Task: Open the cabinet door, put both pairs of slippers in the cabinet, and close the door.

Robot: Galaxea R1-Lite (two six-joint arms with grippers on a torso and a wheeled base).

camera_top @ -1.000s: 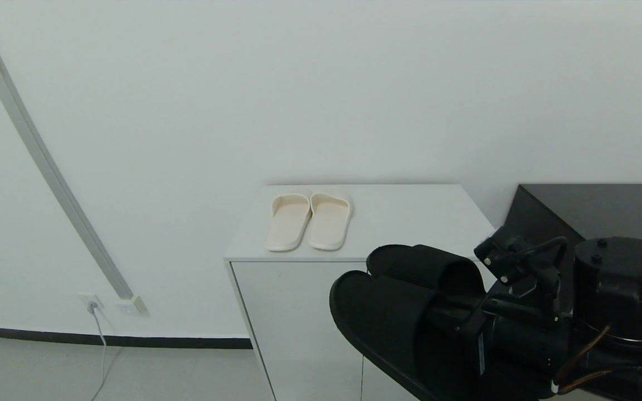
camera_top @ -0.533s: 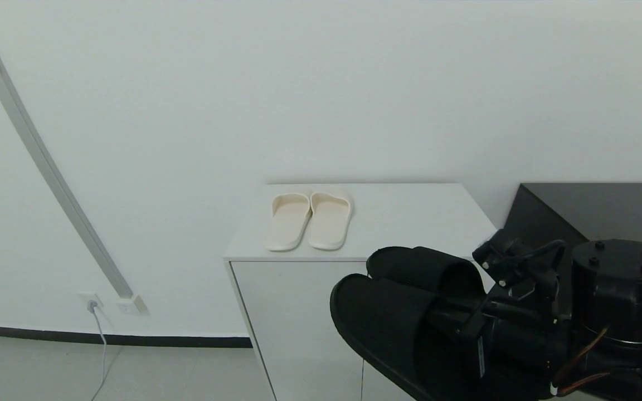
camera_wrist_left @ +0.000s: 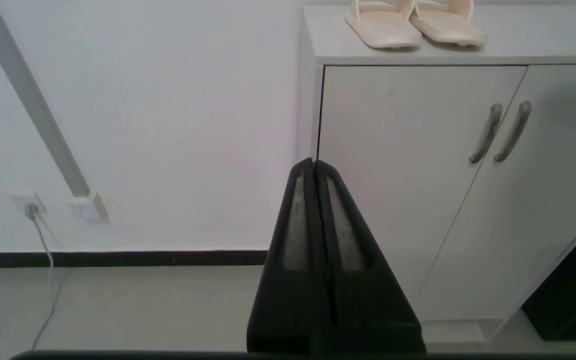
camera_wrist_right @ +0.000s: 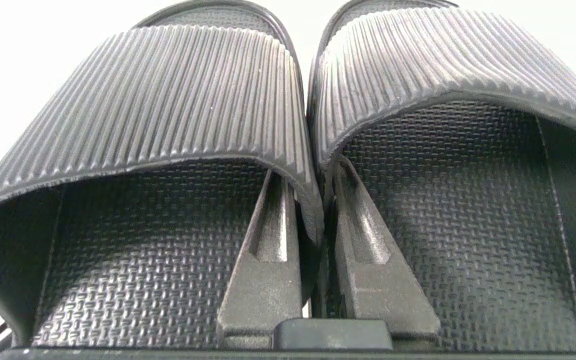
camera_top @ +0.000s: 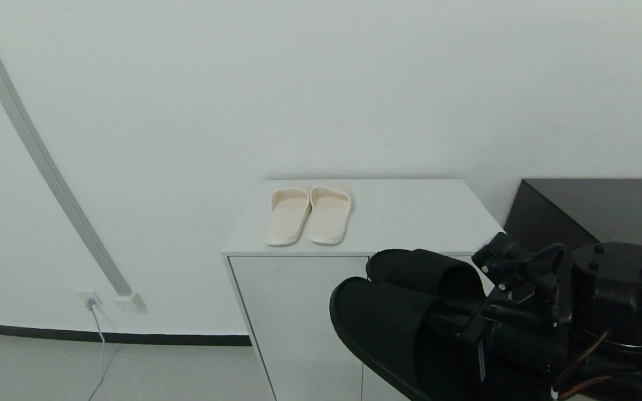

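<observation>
At the lower right of the head view, the right gripper [camera_wrist_right: 311, 190] is clamped on the adjoining inner walls of the black slippers [camera_top: 404, 301], which have ribbed straps and pebbled soles. The left gripper [camera_wrist_left: 315, 180] has its fingers pressed together, holding nothing. Smooth cream slippers [camera_top: 309, 216] lie on the white cabinet [camera_top: 410, 214]. The left wrist view shows its bar handles [camera_wrist_left: 501, 132], with the doors shut.

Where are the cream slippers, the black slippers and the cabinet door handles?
cream slippers [camera_top: 329, 217]: head view, on one slipper's footbed.
black slippers [camera_wrist_right: 168, 110]: right wrist view, on one slipper's ribbed strap.
cabinet door handles [camera_wrist_left: 485, 133]: left wrist view, on the middle of one handle's bar.
</observation>
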